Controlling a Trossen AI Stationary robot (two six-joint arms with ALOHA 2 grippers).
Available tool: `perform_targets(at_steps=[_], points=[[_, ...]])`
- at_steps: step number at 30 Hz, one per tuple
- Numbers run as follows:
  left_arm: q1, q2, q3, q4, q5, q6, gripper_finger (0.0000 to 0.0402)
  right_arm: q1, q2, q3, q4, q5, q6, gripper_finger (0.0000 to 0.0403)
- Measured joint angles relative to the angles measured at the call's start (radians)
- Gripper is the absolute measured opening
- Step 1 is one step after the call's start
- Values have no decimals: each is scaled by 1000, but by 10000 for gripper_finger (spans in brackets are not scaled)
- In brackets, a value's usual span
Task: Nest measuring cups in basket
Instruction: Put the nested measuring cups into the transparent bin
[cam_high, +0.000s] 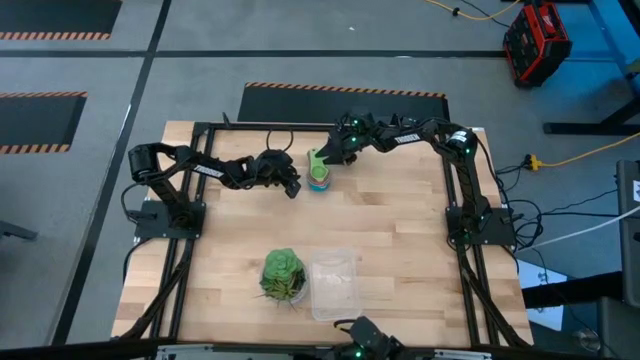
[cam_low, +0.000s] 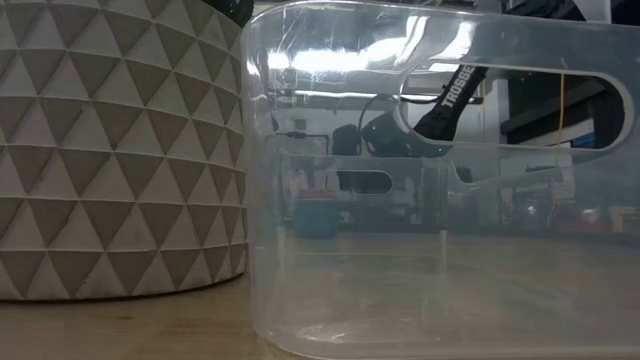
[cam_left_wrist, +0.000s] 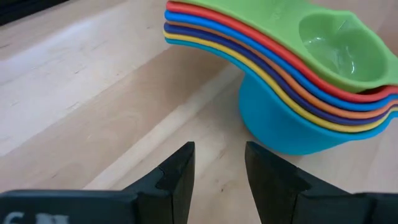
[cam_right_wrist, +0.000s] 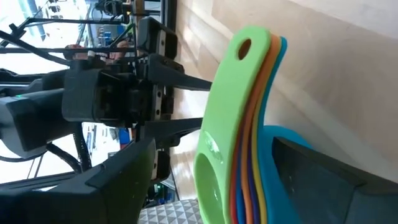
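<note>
Basket (cam_high: 333, 284) sits at table's 6 o'clock, empty. Measuring cups (cam_high: 318, 172), nested, stand far off at 12, handles toward 12. Right gripper (cam_high: 334, 158), fingers wide, straddles the stack, nearer; left gripper (cam_high: 291, 184), part open and empty, waits at its 9.

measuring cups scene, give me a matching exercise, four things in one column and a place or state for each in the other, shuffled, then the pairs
Things
1. measuring cups
2. basket
3. left gripper
4. right gripper

Places or states
A. open beside the stack, holding nothing
B. empty, at the table's near edge next to the leafy ball
C. stacked one inside another at the far side, green on top
D. wide open, fingers on either side of the stack

Pairs: 1-C, 2-B, 3-A, 4-D
</note>
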Motion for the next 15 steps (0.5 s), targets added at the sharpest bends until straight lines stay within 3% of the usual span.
perform_targets(at_steps=[9,15], points=[[0,0,0,0,0,-1,135,-4,-13,0,-40,-14,1,327],[0,0,0,0,0,-1,135,-10,-91,0,-224,0,-104,327]])
